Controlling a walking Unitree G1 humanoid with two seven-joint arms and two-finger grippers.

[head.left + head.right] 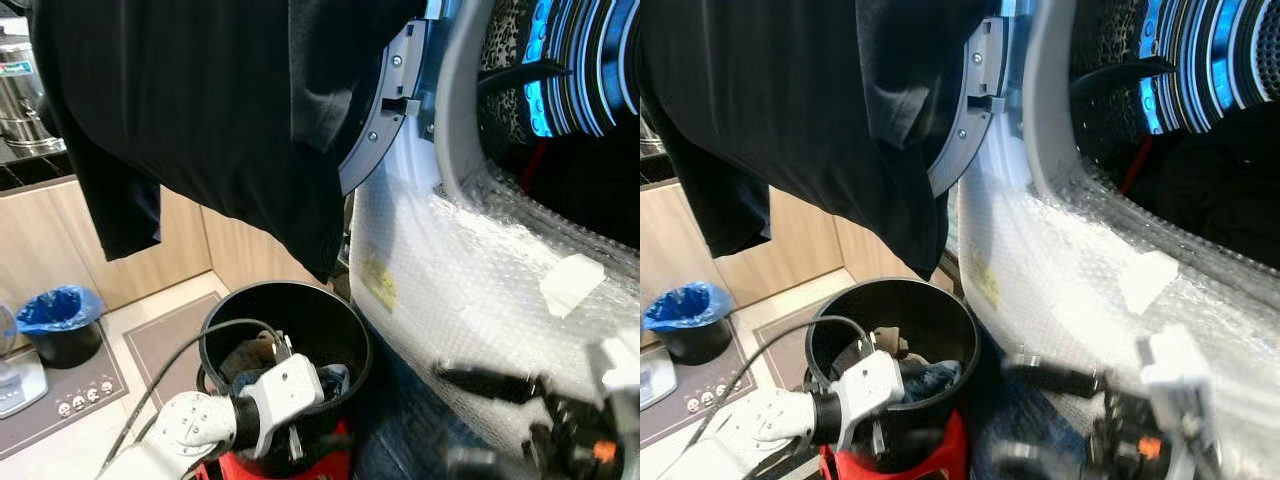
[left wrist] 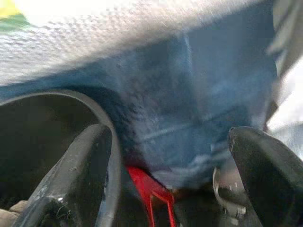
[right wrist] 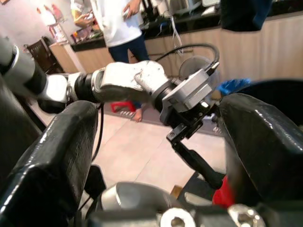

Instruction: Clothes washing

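A black bucket (image 1: 345, 320) holding several clothes stands on a red stool (image 1: 940, 450) before the washing machine. Blue denim (image 2: 199, 109) hangs between the bucket and the machine. My left gripper (image 2: 175, 179) is open at the bucket's near rim, one finger just inside the rim and the other outside by the denim. It also shows under its white wrist as the left gripper (image 1: 295, 435). My right gripper (image 1: 1040, 420) is open, blurred, low beside the machine front, with nothing between its fingers (image 3: 52, 165). A large black garment (image 1: 220, 110) hangs above the bucket over the open washer door (image 1: 385, 100).
Bubble wrap covers the washer front (image 1: 480, 270); its drum (image 1: 1200, 100) opens at upper right with dark clothes inside. A blue-lined bin (image 1: 58, 322) and a mat sit on the floor at left. A person (image 3: 120, 28) stands by the far counter.
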